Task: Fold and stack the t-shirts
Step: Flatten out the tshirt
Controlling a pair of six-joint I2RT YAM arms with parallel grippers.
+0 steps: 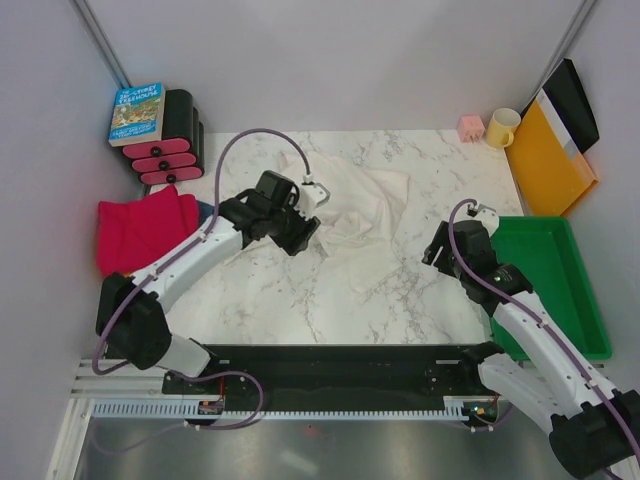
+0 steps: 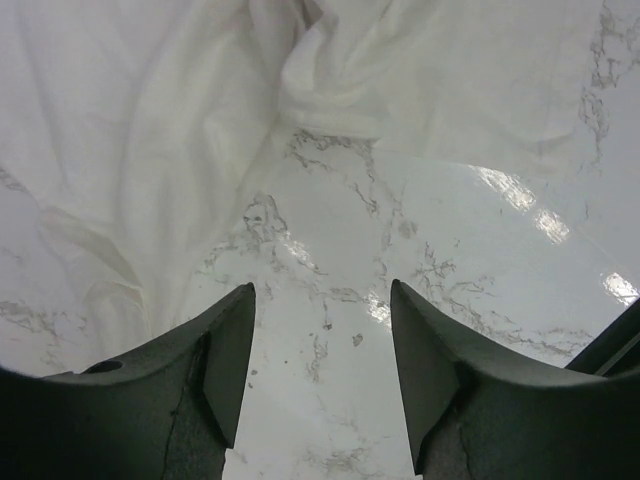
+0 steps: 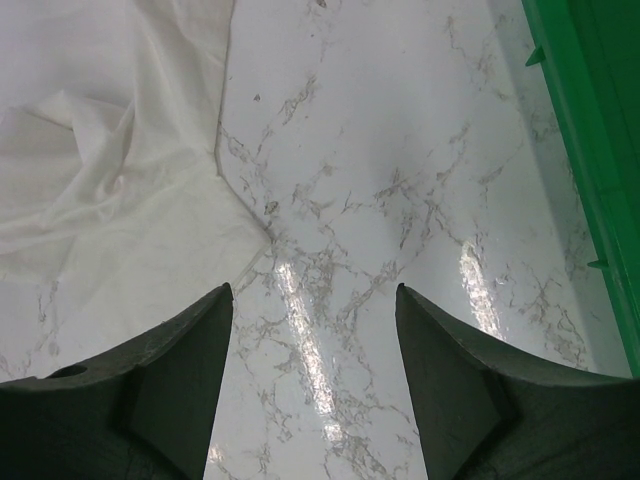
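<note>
"What's nearest us, measured from that cream-white shirt (image 1: 365,215)?"

"The green tray (image 1: 560,290), well off to the shirt's right. Between tray and shirt hangs the right gripper (image 1: 483,211), jaws spread wide over the bare marble table (image 1: 380,300). From its own camera, the shirt's right hem lies just ahead and to the left of the fingertips."

"And the other arm?"

"The left gripper (image 1: 318,193) is at the shirt's left side, also wide open. Marble shows between its fingers (image 2: 235,340), and wrinkled cloth starts just past them. It isn't touching the cloth."

"The shirt itself?"

"It's spread out and crumpled, in the far half of the table."

"Anything else?"

"To the shirt's left, at the table's edge, a folded magenta-pink shirt (image 1: 140,228) with a bit of blue cloth (image 1: 204,210) beside it. Farther back on that side is a book (image 1: 137,112) on a black rack (image 1: 180,140). Far right of the shirt are a pink cube (image 1: 471,127), a yellow mug (image 1: 502,128) and a yellow-orange folder (image 1: 545,160)."
</note>
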